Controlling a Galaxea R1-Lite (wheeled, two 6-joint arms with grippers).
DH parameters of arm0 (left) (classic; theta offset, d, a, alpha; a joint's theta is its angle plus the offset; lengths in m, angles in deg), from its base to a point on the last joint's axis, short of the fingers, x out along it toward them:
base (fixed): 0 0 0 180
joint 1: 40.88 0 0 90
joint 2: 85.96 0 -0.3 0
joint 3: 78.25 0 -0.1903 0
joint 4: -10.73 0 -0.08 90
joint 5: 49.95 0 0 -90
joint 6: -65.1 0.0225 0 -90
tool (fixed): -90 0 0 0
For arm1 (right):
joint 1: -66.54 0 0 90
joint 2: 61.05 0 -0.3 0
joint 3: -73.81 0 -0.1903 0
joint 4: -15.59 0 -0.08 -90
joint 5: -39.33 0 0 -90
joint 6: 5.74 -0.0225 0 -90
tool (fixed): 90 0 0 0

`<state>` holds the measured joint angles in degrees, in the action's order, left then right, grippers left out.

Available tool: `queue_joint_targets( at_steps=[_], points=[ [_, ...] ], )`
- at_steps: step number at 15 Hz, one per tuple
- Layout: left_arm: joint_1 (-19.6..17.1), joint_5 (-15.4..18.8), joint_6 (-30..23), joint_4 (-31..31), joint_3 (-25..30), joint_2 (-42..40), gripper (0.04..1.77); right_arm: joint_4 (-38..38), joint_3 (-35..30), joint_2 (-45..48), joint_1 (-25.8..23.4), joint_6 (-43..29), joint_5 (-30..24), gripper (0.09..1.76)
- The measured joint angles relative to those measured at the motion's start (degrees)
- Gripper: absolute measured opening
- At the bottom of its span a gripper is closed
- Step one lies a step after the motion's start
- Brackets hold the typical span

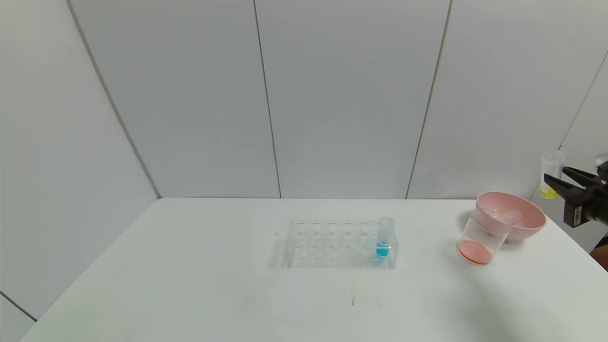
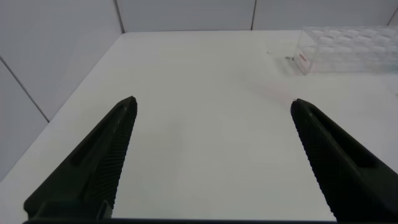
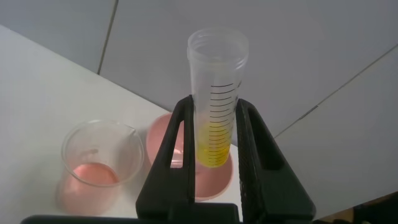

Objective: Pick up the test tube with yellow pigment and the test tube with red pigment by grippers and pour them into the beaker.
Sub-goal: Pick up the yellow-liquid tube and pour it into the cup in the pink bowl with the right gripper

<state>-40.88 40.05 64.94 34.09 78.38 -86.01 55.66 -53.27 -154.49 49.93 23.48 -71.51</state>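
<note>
Test tube with yellow pigment (image 3: 216,112) upright, pinched in right gripper (image 1: 556,183), at about 1 o'clock from beaker (image 1: 480,240), beyond pink bowl (image 1: 515,221). Beaker already holds reddish liquid. Risk imo: tip too early, yellow lands in bowl or on table (image 1: 190,275). Left gripper (image 2: 214,155) idle, jaws apart, nothing between.

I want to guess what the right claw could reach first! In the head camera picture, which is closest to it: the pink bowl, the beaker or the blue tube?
From the right gripper, holding the yellow tube:
1. Pink bowl, just below it, far right.
2. Beaker, in front of the bowl.
3. Blue tube, in the rack, mid-table.
</note>
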Motion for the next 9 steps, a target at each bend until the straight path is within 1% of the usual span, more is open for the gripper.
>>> queue_joint_targets(
  at_steps=[3,6,9],
  points=[
    [0.0,0.0,0.0,0.0,0.0,0.0,1.76,1.0,-1.2,-1.1,-1.7,10.2,-1.5,0.47],
    [0.0,0.0,0.0,0.0,0.0,0.0,1.76,2.7,-1.7,-2.6,-1.9,18.3,-1.6,0.47],
    [0.0,0.0,0.0,0.0,0.0,0.0,1.76,2.8,-2.0,-4.2,-2.0,28.1,-1.6,0.47]
  ],
)
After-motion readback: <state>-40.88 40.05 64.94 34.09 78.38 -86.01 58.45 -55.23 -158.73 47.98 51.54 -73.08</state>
